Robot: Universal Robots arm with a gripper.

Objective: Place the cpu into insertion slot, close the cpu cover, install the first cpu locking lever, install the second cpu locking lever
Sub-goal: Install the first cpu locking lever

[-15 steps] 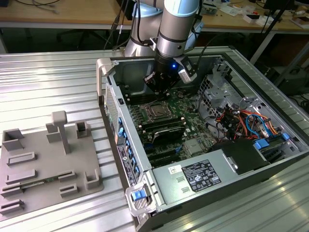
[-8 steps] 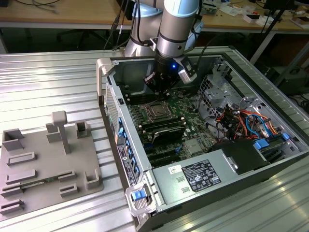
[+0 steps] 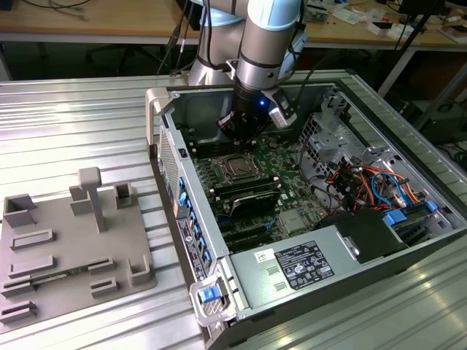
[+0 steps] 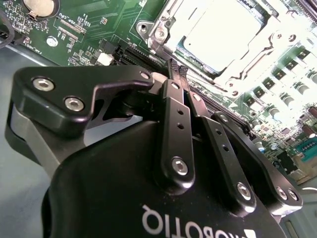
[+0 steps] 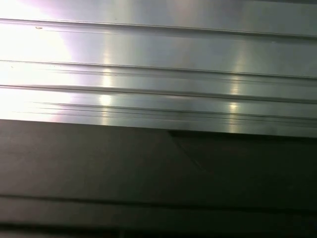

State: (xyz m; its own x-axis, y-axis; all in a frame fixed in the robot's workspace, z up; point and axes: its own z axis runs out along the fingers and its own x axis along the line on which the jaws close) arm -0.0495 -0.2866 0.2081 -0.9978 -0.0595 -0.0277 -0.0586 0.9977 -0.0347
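Scene: we see an open computer case (image 3: 343, 240) lying on a ribbed metal surface (image 3: 73, 124); the arm (image 3: 266, 44) reaches down into it from the far side.
Fingers: in the second wrist view the two black fingers (image 4: 174, 111) are together at the tips, and we see nothing between them.
Finger position: tips sit just beside one edge of the socket, close over the green motherboard (image 4: 84, 29); we cannot tell if they touch any metal part there.
Cpu: the cpu (image 4: 223, 29) lies flat inside the socket, silver top up and bright with glare.
Insertion slot: the insertion slot (image 3: 220, 166) is on the board just below the arm's tip in the exterior view, filled by the chip.
Cpu cover: the cpu cover (image 4: 265, 52) lies down flat around the chip, which shows through its window.
Levers: we cannot tell how the locking levers stand.
Nearby: long black memory slots (image 3: 248, 191) lie beside the socket, and a grey box with a white label (image 3: 299, 266) sits at the near end of the case.
Fixture: a grey moulded tray (image 3: 69, 251) rests on the surface, well apart from the case at the exterior view's left.
First wrist view: we see ribbed metal (image 5: 158, 49) above a dark panel (image 5: 124, 168).
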